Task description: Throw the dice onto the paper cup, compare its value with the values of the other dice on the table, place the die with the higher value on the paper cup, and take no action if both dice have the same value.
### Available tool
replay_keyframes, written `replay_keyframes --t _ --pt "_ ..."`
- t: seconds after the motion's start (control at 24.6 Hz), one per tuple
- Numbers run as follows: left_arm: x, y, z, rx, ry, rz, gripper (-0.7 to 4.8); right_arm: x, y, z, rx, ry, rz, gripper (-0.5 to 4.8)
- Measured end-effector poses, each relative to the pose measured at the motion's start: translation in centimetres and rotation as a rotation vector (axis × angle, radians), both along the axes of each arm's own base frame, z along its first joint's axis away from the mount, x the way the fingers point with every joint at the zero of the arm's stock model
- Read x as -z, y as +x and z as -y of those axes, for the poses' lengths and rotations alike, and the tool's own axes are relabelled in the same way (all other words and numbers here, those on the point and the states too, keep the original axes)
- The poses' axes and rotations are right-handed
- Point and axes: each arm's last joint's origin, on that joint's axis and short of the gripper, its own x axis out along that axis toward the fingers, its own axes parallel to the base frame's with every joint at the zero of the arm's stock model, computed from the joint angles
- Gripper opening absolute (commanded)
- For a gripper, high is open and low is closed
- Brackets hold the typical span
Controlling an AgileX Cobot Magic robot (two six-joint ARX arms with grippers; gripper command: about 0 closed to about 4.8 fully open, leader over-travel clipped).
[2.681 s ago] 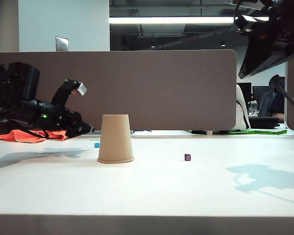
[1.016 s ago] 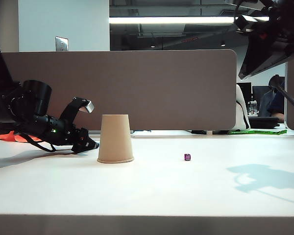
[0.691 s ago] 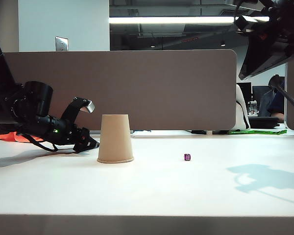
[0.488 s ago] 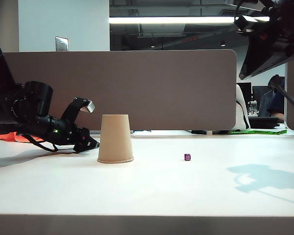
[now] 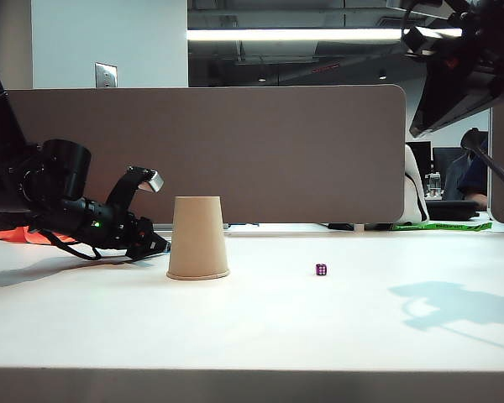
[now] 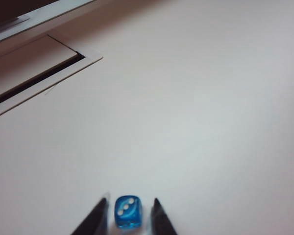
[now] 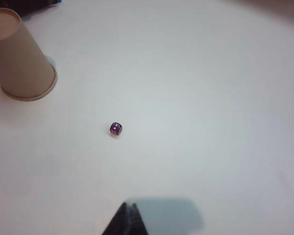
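Observation:
The blue dice (image 6: 128, 212) lies on the white table (image 5: 277, 327), three pips on its top face. My left gripper (image 6: 129, 204) is low over the table with one finger on each side of the dice and a thin gap at both, so it is open. In the exterior view that gripper (image 5: 155, 246) sits just left of the upside-down paper cup (image 5: 198, 238), and the blue dice is hidden there. The purple other dice (image 5: 321, 269) rests right of the cup. From the right wrist view I see the cup (image 7: 20, 56) and the purple dice (image 7: 115, 129); my right gripper (image 7: 129, 208) hangs high, shut and empty.
A brown partition panel (image 5: 210, 151) stands along the table's far edge. An orange cloth (image 5: 34, 233) lies behind the left arm. A rectangular cable cover (image 6: 39, 73) is set into the table beyond the blue dice. The right arm (image 5: 454, 67) hangs at the upper right.
The left arm came down and rightward to the table beside the cup, covering the blue dice in the exterior view. In the last second it barely moved. The right arm stayed still.

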Motion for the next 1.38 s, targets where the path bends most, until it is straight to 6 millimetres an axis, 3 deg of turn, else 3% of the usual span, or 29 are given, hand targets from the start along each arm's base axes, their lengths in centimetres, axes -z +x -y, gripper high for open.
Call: replay_keyframes --t 0.73,0.89,1.38 --pt "-0.01 -0.1 0.81 0.016 -0.002 -0.002 0.73 0.01 0.0 0.0 0.0 0.0 -0.001 -0.01" --pt "0.02 -0.11 0.83 0.017 -0.002 -0.005 0.17 0.01 -0.01 0.0 0.0 -0.001 -0.001 -0.01" --pt "-0.01 -0.1 0.83 0.017 -0.002 -0.004 0.17 0.17 -0.1 0.04 0.0 -0.008 -0.019 -0.01"
